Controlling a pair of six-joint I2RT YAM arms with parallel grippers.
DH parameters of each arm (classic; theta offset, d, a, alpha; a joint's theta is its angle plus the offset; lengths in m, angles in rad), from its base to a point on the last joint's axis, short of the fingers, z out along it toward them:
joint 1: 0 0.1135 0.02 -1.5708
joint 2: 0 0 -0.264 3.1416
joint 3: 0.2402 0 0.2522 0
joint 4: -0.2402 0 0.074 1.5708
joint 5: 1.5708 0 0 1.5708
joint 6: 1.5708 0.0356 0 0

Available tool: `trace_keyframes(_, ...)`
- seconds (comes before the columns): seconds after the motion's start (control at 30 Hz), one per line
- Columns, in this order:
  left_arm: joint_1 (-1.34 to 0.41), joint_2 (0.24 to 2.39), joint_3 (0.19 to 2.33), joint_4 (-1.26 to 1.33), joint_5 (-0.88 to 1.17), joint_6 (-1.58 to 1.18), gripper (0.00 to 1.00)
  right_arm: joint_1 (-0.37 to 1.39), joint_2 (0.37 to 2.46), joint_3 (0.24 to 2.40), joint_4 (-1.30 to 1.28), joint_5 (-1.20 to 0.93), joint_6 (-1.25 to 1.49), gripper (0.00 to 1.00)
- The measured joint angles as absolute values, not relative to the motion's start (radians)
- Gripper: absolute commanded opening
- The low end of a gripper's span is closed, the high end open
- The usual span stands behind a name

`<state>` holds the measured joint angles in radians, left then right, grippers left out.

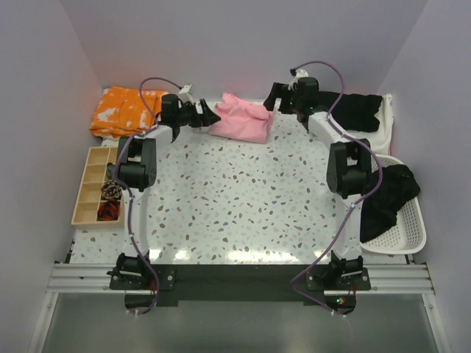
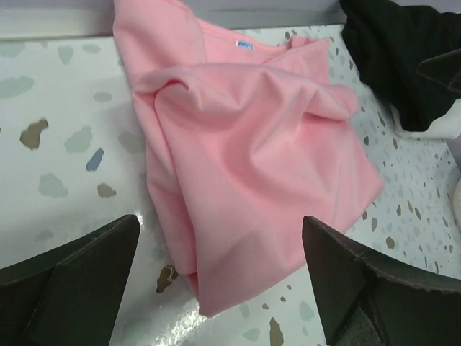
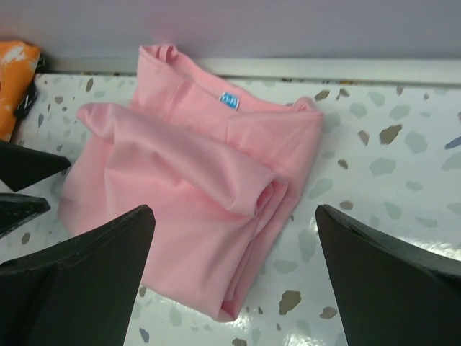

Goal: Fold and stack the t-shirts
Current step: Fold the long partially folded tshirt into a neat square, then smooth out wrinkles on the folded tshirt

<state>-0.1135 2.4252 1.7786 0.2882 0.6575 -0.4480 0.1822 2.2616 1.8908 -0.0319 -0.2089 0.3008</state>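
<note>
A light pink t-shirt [image 1: 241, 118] lies folded and a bit rumpled at the back middle of the table. It fills the left wrist view [image 2: 252, 166] and the right wrist view [image 3: 202, 187], its blue neck label facing up. My left gripper [image 1: 212, 115] hovers at the shirt's left edge, open, with nothing between its fingers. My right gripper [image 1: 271, 101] is at the shirt's right edge, also open and empty. A black t-shirt [image 1: 358, 109] lies at the back right, and another black one [image 1: 388, 200] hangs over a white basket.
An orange patterned cloth [image 1: 124, 110] sits at the back left. A wooden compartment tray [image 1: 94, 187] with small items stands at the left edge. A white basket [image 1: 407, 234] is at the right, and a folded white cloth lies under the far black shirt. Walls close in on three sides.
</note>
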Motion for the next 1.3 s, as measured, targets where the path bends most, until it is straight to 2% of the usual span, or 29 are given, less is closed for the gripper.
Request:
trace_keyframes(0.27, -0.113, 2.425, 1.690, 0.319, 0.676, -0.453, 1.00, 0.183, 2.278, 1.759, -0.038, -0.305, 0.389, 0.97)
trace_keyframes(0.6, -0.113, 2.446, 1.689, 0.394, 0.731, -0.501, 1.00, 0.183, 2.349, 1.740, 0.019, -0.414, 0.509, 0.91)
trace_keyframes(0.7, -0.114, 2.461, 1.689, 0.421, 0.752, -0.515, 1.00, 0.183, 2.354, 1.739, 0.039, -0.435, 0.535, 0.85)
trace_keyframes(0.77, -0.116, 2.468, 1.689, 0.437, 0.762, -0.525, 0.99, 0.183, 2.361, 1.739, 0.049, -0.444, 0.550, 0.72)
trace_keyframes(0.83, -0.119, 2.473, 1.689, 0.454, 0.767, -0.535, 0.91, 0.183, 2.370, 1.739, 0.061, -0.459, 0.561, 0.58)
trace_keyframes(0.87, -0.122, 2.474, 1.689, 0.458, 0.769, -0.540, 0.79, 0.182, 2.378, 1.739, 0.066, -0.466, 0.567, 0.42)
trace_keyframes(0.9, -0.125, 2.476, 1.689, 0.459, 0.773, -0.543, 0.70, 0.182, 2.384, 1.740, 0.072, -0.474, 0.573, 0.36)
trace_keyframes(0.93, -0.128, 2.477, 1.689, 0.459, 0.775, -0.550, 0.50, 0.182, 2.389, 1.740, 0.072, -0.480, 0.575, 0.31)
trace_keyframes(0.97, -0.132, 2.479, 1.686, 0.460, 0.777, -0.557, 0.41, 0.182, 2.394, 1.739, 0.070, -0.489, 0.581, 0.21)
trace_keyframes(1.0, -0.135, 2.479, 1.681, 0.460, 0.779, -0.564, 0.34, 0.182, 2.399, 1.737, 0.069, -0.495, 0.585, 0.17)
trace_keyframes(1.03, -0.138, 2.479, 1.669, 0.467, 0.781, -0.567, 0.21, 0.183, 2.400, 1.731, 0.073, -0.499, 0.586, 0.13)
trace_keyframes(1.17, -0.145, 2.461, 1.555, 0.530, 0.787, -0.586, 0.11, 0.183, 2.396, 1.690, 0.100, -0.529, 0.593, 0.10)
trace_keyframes(1.3, -0.146, 2.346, 1.388, 0.538, 0.772, -0.585, 0.08, 0.184, 2.342, 1.594, 0.123, -0.561, 0.591, 0.11)
